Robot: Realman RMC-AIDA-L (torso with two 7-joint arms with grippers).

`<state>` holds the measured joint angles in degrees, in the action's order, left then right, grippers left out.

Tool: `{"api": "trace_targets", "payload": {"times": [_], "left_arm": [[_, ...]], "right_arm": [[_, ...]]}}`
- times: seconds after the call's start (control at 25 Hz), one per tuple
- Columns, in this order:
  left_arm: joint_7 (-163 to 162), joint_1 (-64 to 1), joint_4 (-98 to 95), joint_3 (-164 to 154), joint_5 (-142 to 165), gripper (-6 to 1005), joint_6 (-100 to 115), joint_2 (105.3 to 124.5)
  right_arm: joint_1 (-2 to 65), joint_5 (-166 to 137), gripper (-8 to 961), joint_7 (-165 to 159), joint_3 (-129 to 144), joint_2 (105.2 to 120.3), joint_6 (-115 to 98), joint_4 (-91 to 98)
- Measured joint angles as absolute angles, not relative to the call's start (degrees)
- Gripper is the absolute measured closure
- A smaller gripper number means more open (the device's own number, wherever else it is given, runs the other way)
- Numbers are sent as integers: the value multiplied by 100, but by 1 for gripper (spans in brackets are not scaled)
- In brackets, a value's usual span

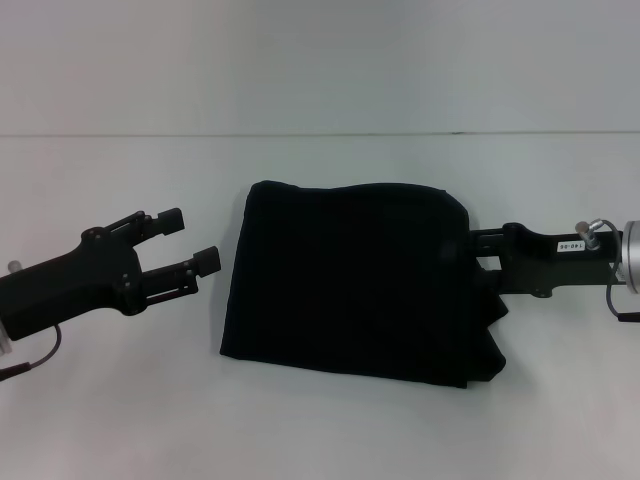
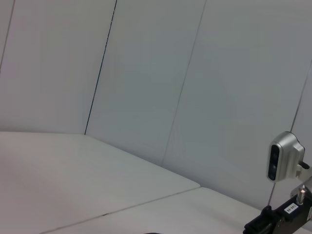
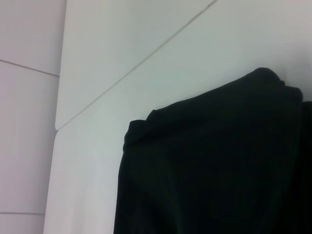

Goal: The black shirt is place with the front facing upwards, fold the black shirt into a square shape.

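Observation:
The black shirt (image 1: 355,280) lies folded into a rough rectangle in the middle of the white table, plain side up, with no letters or label showing. Its right edge is bunched and uneven. It fills much of the right wrist view (image 3: 209,165). My left gripper (image 1: 190,240) is open and empty, just left of the shirt's left edge and apart from it. My right gripper (image 1: 482,262) is at the shirt's right edge, touching the cloth, with its tip hidden against the black fabric.
The white table (image 1: 320,430) runs back to a pale wall; its far edge (image 1: 320,135) lies well behind the shirt. The left wrist view shows wall panels and the right arm's wrist camera (image 2: 285,156).

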<state>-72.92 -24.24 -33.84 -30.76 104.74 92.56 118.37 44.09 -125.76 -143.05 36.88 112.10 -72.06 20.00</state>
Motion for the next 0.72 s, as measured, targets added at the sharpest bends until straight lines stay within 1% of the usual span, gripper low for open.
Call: {"api": "trace_targets", "payload": {"times": [0.12,0.44,0.72], "left_arm": [[-7283,-2428,-3384,-3076,10475,124,9255,11837],[-7283,-2442,-3384,-3076,10473,125,9254,11837],[-7283,-2459,-3384,-3076,10477,125,9259,11846]], "right_arm": [[4421,-12576,280,-14284,3690,11249,-7173,1990],[4439,-12603,283,-14202,3749,11328,-7154,1999],[4374,-12615,317,-14194,3707,11290,-7134,2049]]}}
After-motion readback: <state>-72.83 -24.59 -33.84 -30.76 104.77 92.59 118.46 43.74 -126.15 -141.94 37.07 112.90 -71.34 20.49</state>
